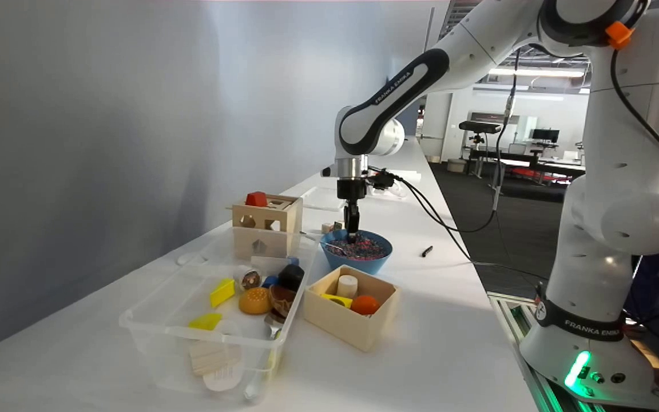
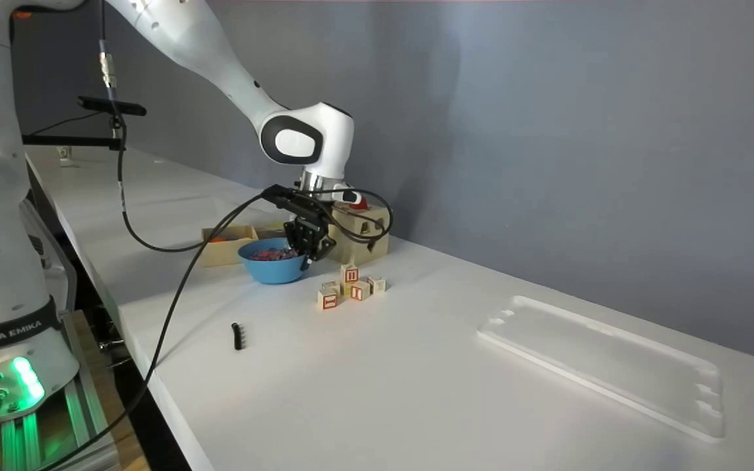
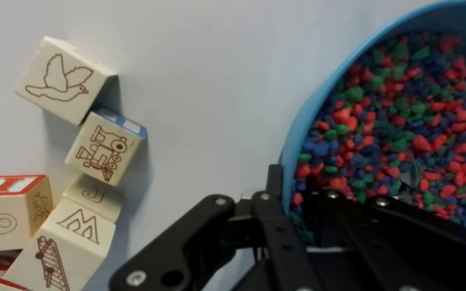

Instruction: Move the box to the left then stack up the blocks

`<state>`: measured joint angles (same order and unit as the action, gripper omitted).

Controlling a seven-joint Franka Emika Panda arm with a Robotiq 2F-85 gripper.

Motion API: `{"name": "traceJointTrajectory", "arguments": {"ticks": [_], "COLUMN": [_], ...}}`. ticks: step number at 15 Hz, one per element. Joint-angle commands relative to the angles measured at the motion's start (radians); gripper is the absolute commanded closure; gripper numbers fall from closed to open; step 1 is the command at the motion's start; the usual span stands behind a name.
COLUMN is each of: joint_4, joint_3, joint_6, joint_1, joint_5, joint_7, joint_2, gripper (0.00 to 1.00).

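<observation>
Pale wooden cube blocks with printed faces (image 3: 105, 151): six. Open-topped light wooden rectangular box (image 1: 335, 318): one. Light wooden box with cut-out holes (image 1: 260, 218): one. Round blue bowl (image 2: 272, 272): one. Clear plastic rectangular bin (image 1: 163, 343): one. Flat translucent rectangular lid (image 2: 606, 366): one.

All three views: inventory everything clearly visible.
Table: one, white, beside grey wall.
Bowl: one, blue, table.
Pebbles: many, red, green, blue, in bowl.
Alphabet blocks: at least five, tan, near bowl.
Shape-sorter box: one, tan, table.
Shape: one, red, atop sorter box.
Open box: one, tan, table.
Pieces: at least three, orange, yellow, whitish, in open box.
Bin: one, transparent, table.
Toys: several, mixed colours, in bin.
Tray: one, translucent, table.
Strip: one, black, table.
Distant items: several, mixed colours, background.
Arm: one, white, over table.
Cables: several, black, by arm.
Gripper: one, black, straddling bowl rim.
</observation>
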<state>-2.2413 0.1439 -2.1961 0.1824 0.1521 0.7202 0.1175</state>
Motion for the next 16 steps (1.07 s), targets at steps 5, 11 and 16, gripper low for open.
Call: {"name": "traceJointTrajectory", "arguments": {"ticks": [5,11,16], "joint_4": [-0.001,-0.052,-0.09], "joint_3": [-0.008,0.003,0.025], "joint_6": [-0.011,-0.004,-0.047], "joint_1": [-0.006,-0.001,-0.009], "joint_5": [-0.043,-0.086,-0.12], "joint_7": [-0.077,-0.061,0.079], "joint_2": [-0.009,-0.149,-0.28], "gripper": [0.48,0.05,0.0]}}
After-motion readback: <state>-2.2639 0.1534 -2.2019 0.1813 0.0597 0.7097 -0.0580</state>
